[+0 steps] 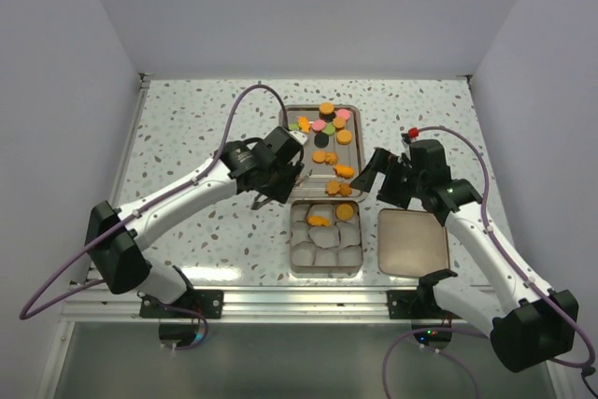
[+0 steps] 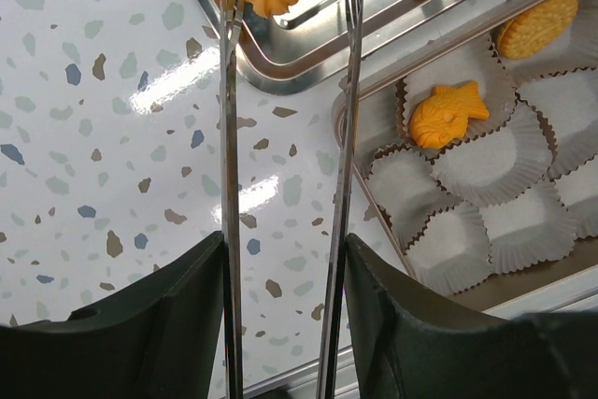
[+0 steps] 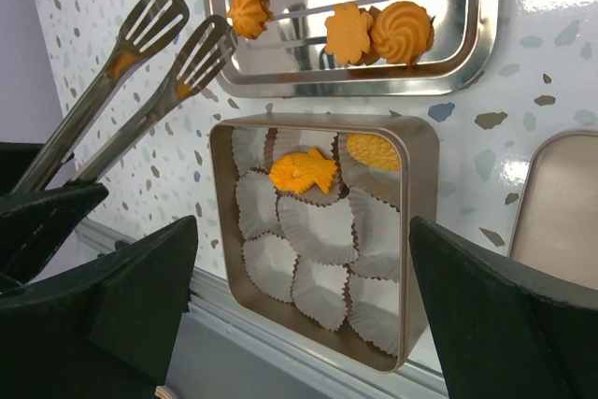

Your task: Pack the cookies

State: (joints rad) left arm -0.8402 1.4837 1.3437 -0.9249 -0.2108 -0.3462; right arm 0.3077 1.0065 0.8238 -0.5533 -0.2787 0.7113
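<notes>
Nearest is the box of paper cups. It has just two cookies in it, a fish one and a round one. The right gripper hangs just past its far right corner, wide open and holding nothing. The left gripper is half shut on the tongs, whose tips are apart and empty. Most cookies lie farther off on the tray. A hard squeeze could crack a cookie, a loose one could drop it, and the two arms are close enough to bump.
</notes>
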